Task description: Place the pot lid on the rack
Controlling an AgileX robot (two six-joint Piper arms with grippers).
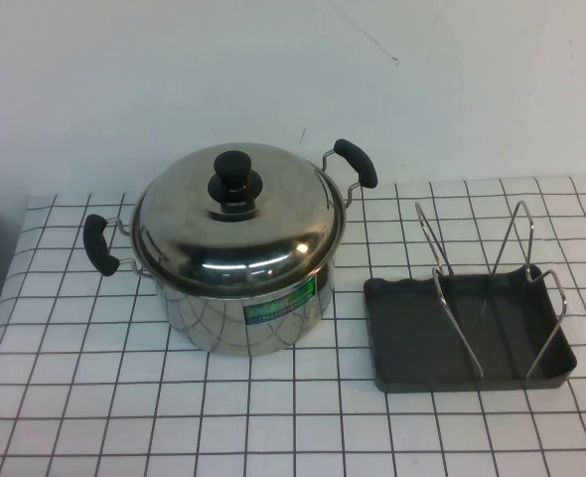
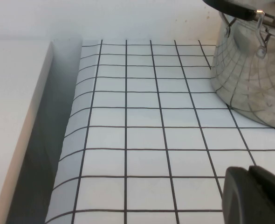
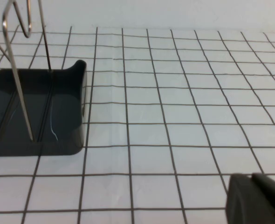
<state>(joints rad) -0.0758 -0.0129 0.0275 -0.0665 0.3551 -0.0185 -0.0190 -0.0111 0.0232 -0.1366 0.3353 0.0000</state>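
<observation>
Pot lid (image 1: 238, 224): I saw it shiny, domed, black-knobbed, seated on the pot (image 1: 241, 313).
Rack (image 1: 469, 318): stood just right of the pot, wire loops upright.
Left gripper (image 2: 254, 196): low over the cloth near the pot; finger state I couldn't tell.
Right gripper (image 3: 256, 198): low beside the rack; likewise unclear.

A steel pot (image 1: 243, 308) with two black handles stands on the white checked tablecloth (image 1: 124, 397).
</observation>
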